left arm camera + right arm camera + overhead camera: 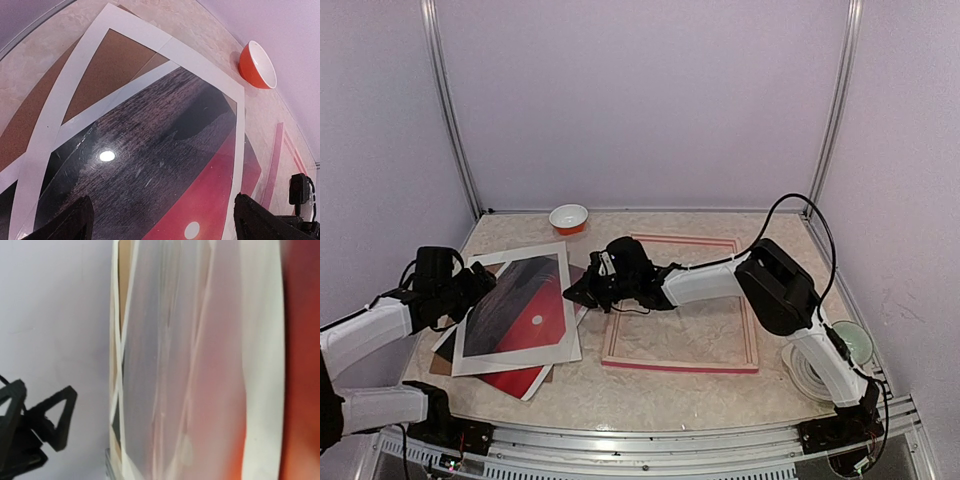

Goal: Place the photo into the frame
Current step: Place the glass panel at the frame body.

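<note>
The photo (520, 295), a red sky over dark water, lies at the table's left under a white mat (520, 358), showing through the mat's opening and poking out below. In the left wrist view the photo (150, 165) is glossy with glare spots. My left gripper (470, 285) hovers at the stack's left edge, open wide, and its gripper (165, 227) has nothing between its fingertips. My right gripper (578, 293) is shut at the stack's right edge, and whether it pinches a sheet is hidden. The pink frame (680, 366) lies flat to the right, its opening bare.
A brown backing board (105, 65) sits under the mat. An orange bowl (569, 217) stands near the back wall. A pale bowl (855, 342) and a white coil (802, 368) sit at the right edge. The right wrist view is filled by a translucent sheet (170, 365).
</note>
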